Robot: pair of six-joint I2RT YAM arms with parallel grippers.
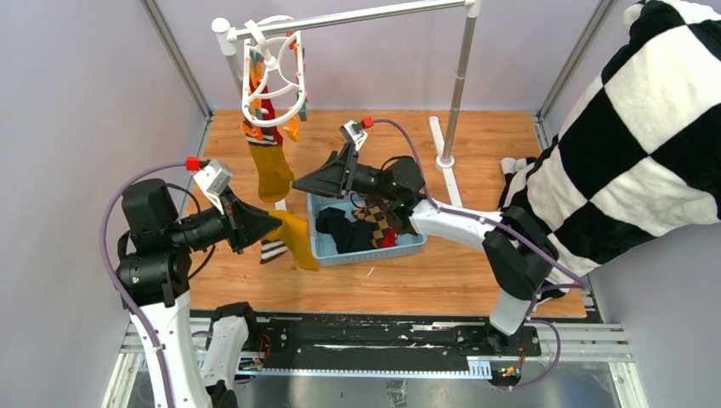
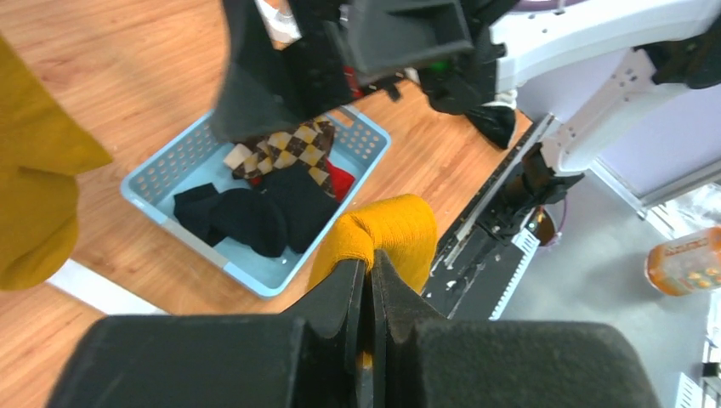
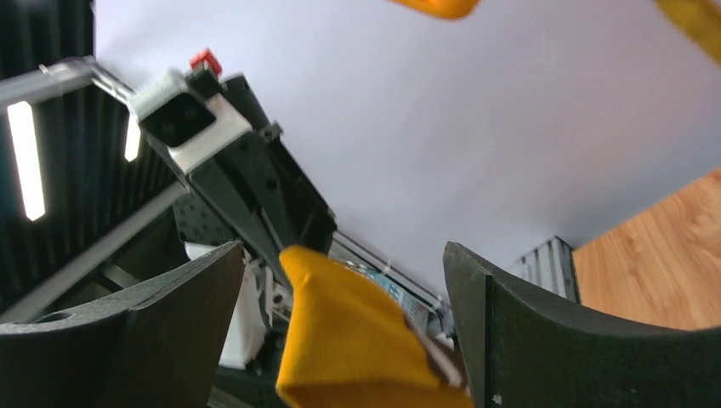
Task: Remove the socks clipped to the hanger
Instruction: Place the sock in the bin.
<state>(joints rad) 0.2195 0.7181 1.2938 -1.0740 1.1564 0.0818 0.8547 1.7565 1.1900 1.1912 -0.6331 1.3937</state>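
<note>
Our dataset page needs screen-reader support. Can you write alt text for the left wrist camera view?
The left gripper is shut on a mustard yellow sock, seen from just behind its jaws. Beyond it, a light blue basket sits on the wooden table and holds an argyle sock, dark socks and a red sock.
</note>
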